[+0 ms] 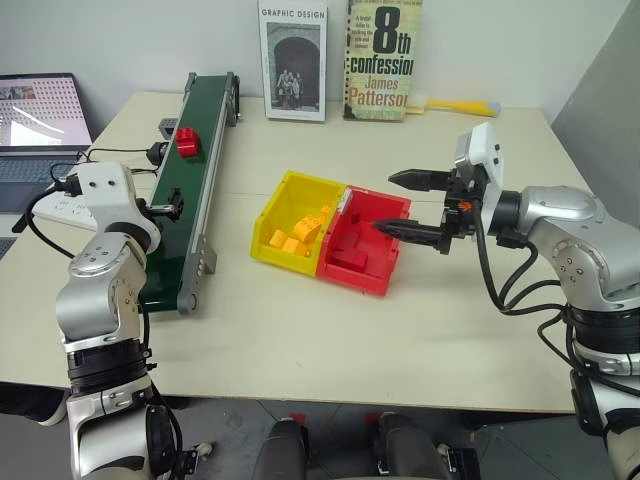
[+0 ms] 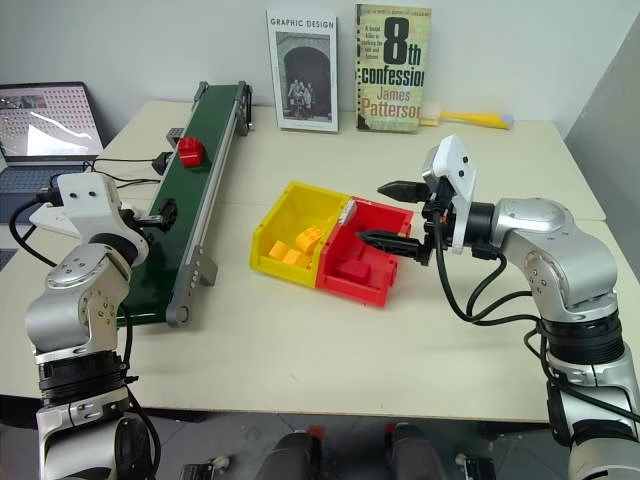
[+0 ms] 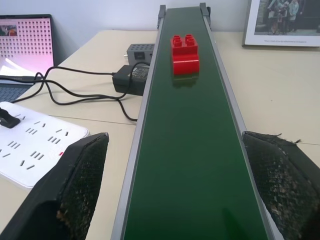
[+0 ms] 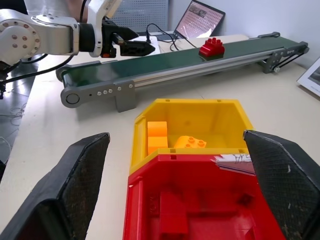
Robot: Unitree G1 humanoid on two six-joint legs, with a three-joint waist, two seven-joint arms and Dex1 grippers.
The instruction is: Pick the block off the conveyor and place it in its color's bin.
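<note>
The red block [image 1: 187, 142] with studs on top sits on the dark green conveyor [image 1: 198, 185], on its far half. My left gripper [image 3: 175, 145] is open over the belt's near half, one finger on each side of the belt, well short of the block [image 3: 184, 54]. My right gripper [image 1: 383, 203] is open and empty, pointing left, level over the right edge of the red bin [image 1: 352, 277]. In the right wrist view the red bin [image 4: 145, 200] lies just below the open fingers, and a red brick lies inside it.
The yellow bin [image 1: 283, 201], joined to the red one, holds several yellow-orange bricks. Two books [image 1: 383, 60] stand at the table's back, with a yellow-handled tool [image 1: 462, 106] beside them. A laptop [image 1: 35, 125], a white power strip [image 3: 35, 150] and cables lie left of the conveyor.
</note>
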